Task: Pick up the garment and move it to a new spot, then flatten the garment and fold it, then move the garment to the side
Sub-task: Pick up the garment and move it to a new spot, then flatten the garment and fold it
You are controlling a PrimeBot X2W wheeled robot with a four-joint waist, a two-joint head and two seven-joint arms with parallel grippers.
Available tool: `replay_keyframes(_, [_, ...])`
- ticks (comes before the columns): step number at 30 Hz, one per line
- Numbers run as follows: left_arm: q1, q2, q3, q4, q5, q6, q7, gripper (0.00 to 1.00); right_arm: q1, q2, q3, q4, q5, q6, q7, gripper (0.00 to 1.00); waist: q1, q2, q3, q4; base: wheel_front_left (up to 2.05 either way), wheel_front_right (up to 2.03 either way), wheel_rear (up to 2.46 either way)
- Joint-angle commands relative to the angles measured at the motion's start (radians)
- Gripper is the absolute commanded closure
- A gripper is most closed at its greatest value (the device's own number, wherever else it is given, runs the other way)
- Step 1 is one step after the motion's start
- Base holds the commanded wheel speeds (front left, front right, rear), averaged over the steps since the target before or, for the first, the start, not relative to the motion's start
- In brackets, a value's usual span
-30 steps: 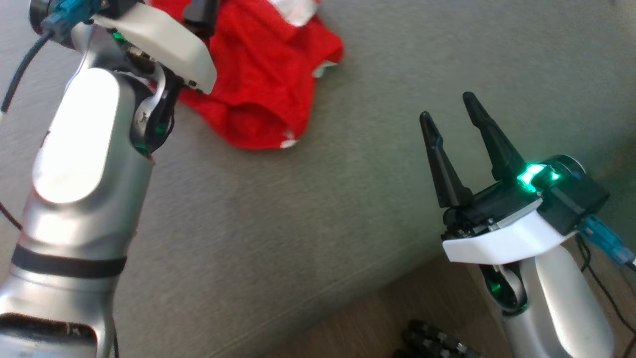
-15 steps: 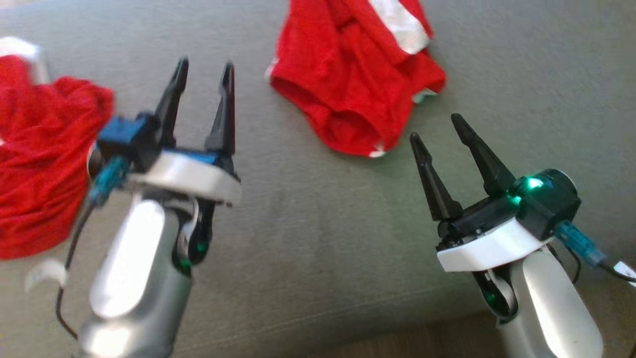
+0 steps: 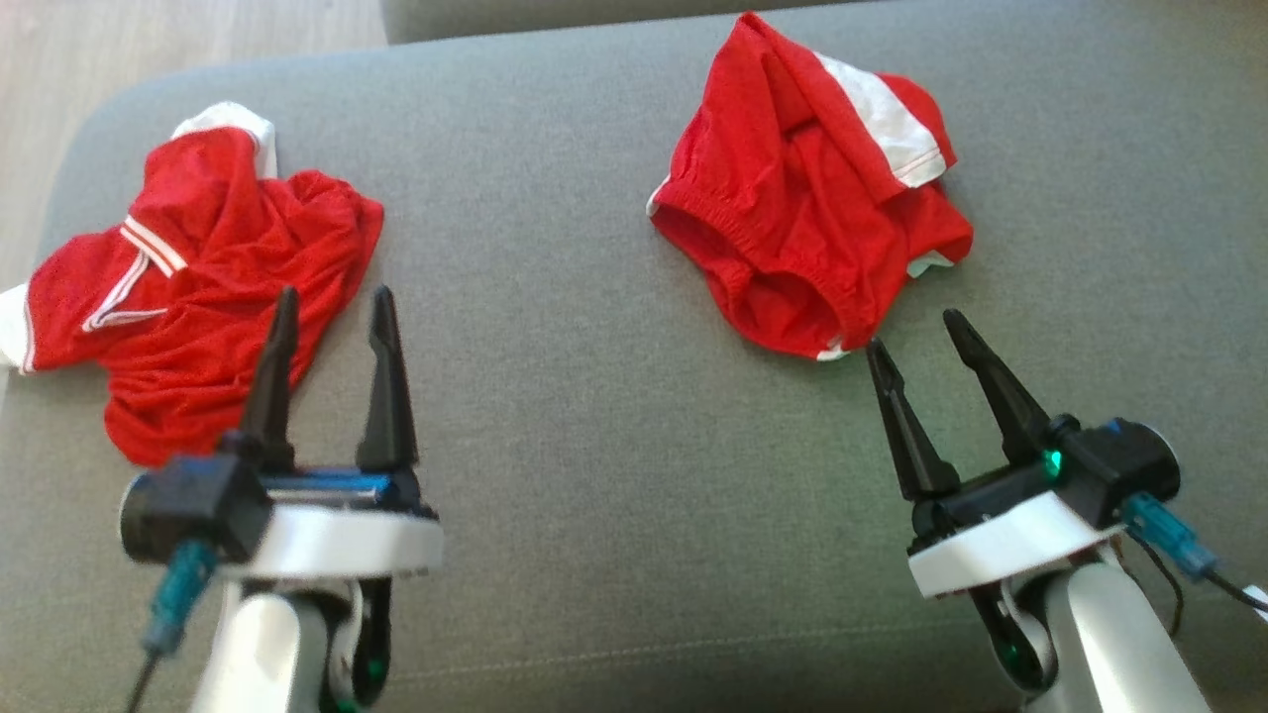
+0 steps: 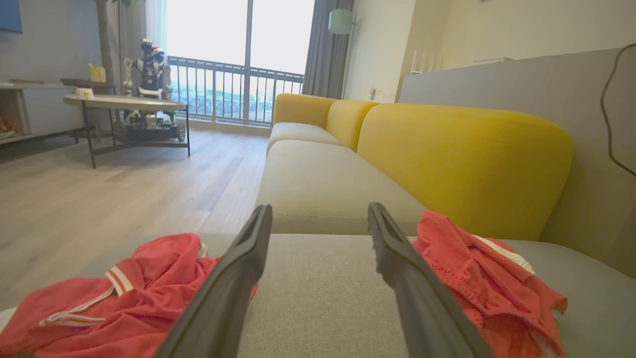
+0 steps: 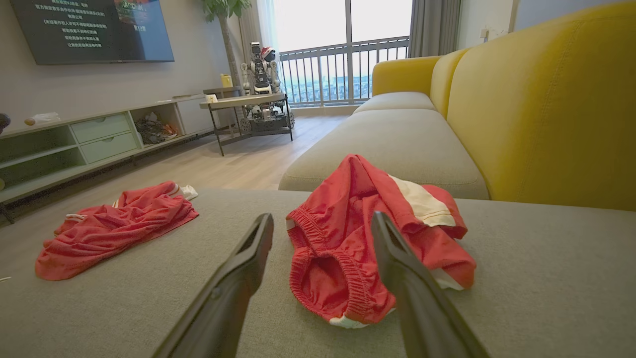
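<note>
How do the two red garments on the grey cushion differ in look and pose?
The left garment shows a collar edged with thin white stripes; the right garment shows a gathered elastic waistband and a broad white panel. The left garment lies spread low and wide; the right garment is bunched into a taller heap. Both are red with white trim, crumpled, and lie on the cushion.

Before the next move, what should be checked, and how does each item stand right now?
1. Left gripper open, empty: ok.
2. Right gripper open, empty: ok.
3. Red shorts lying free on the grey cushion, just ahead of the right gripper: ok.
4. Red shirt apart from the shorts: ok.
5. Shorts flattened: not ok, crumpled.
6. Which garment is meant: cannot tell.
</note>
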Motion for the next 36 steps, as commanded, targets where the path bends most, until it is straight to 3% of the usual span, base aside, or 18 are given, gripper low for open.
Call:
replay_keyframes(1, [-0.002, -0.004, 0.034, -0.061, 0.034, -0.007, -0.012, 0.00, -0.002, 0.005, 0.015, -0.028, 0.000, 0.000, -0.009, 0.00, 0.0001, 0.0000, -0.017, 0.004, 0.00, 0.00, 0.00])
replay_keyframes(5, [0.127, -0.019, 0.047, -0.085, 0.079, -0.002, -0.012, 0.00, 0.041, 0.005, -0.013, -0.035, -0.011, 0.000, -0.009, 0.00, 0.0001, 0.0000, -0.061, 0.003, 0.00, 0.00, 0.00])
replay_keyframes(13, [0.228, -0.024, 0.075, -0.056, 0.125, 0.004, -0.012, 0.00, 0.125, 0.005, -0.019, -0.044, -0.030, 0.000, -0.009, 0.00, 0.0001, 0.0000, -0.123, -0.002, 0.00, 0.00, 0.00])
replay_keyframes(36, [0.226, -0.026, 0.068, -0.031, 0.133, 0.020, -0.012, 0.00, 0.136, 0.005, -0.003, -0.029, -0.041, 0.000, -0.009, 0.00, 0.0001, 0.0000, -0.141, -0.011, 0.00, 0.00, 0.00])
